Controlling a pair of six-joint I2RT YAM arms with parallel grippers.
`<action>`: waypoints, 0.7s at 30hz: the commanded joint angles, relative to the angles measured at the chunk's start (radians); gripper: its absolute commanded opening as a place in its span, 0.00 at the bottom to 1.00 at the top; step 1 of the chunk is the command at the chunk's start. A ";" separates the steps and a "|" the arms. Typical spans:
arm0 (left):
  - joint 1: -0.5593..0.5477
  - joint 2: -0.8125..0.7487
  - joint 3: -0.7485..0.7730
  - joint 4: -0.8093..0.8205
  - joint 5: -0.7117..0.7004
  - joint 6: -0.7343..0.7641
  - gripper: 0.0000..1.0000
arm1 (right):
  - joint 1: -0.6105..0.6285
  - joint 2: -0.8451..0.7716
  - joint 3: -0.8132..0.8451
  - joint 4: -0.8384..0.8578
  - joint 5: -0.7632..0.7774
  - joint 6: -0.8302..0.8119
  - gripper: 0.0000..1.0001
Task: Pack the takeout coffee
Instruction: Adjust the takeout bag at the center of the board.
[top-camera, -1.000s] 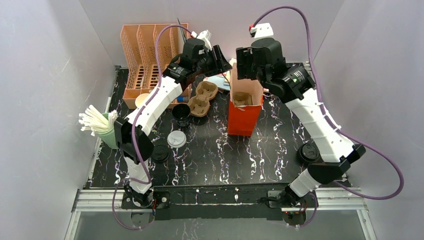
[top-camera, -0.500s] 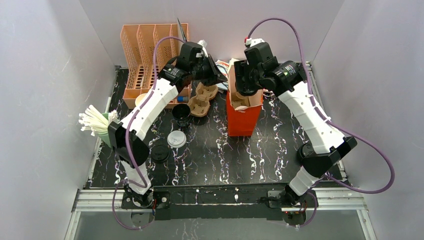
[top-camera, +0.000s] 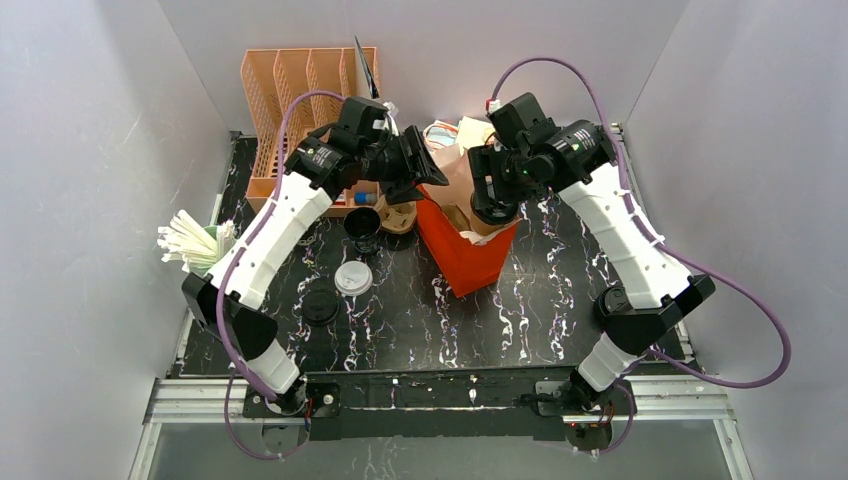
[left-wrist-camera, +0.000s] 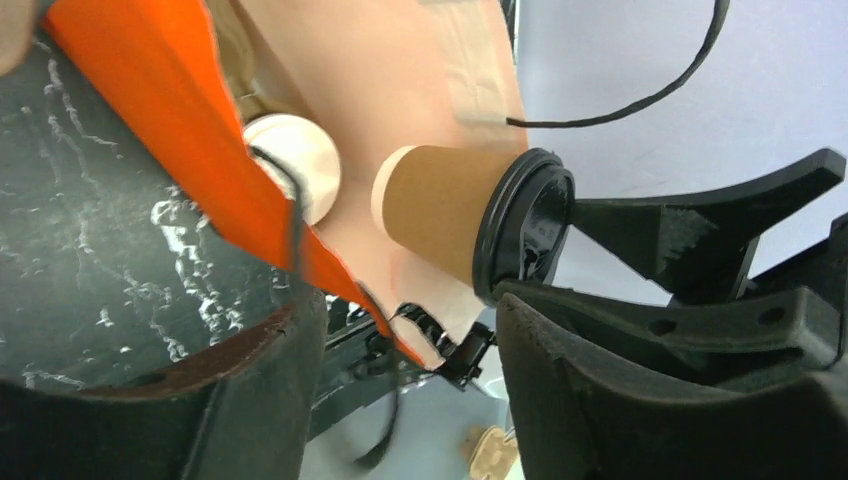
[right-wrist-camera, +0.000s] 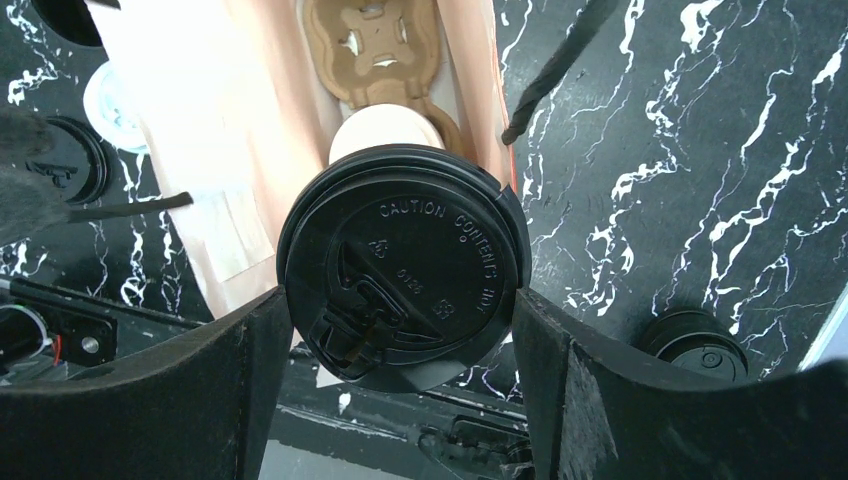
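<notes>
Nearest us, on the table in front of the red bag and off to its left, lie a loose black lid and a white lid. The black paper cup stands just beyond them, and none of these concerns the job. The bag itself is tilted. The left gripper stands half open with the bag's wall running between its fingers, unpinched as far as we can see. At the bag's mouth the right gripper clasps the takeout coffee by its lidded rim, base pointing in toward the pulp carrier inside. We judge the packing well advanced: the cup is lidded and at the mouth, but seating it and letting go remain. Behind the bag, to its left, stands the orange organiser.
</notes>
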 joint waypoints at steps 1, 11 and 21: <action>0.041 -0.040 0.102 -0.191 -0.055 0.119 0.65 | -0.001 -0.010 0.015 -0.036 -0.034 0.011 0.18; 0.174 0.098 0.201 -0.201 0.078 0.467 0.68 | -0.002 0.037 0.022 0.034 -0.022 -0.024 0.17; 0.168 0.265 0.271 0.053 0.116 0.587 0.88 | -0.002 0.051 0.008 0.067 -0.017 -0.028 0.17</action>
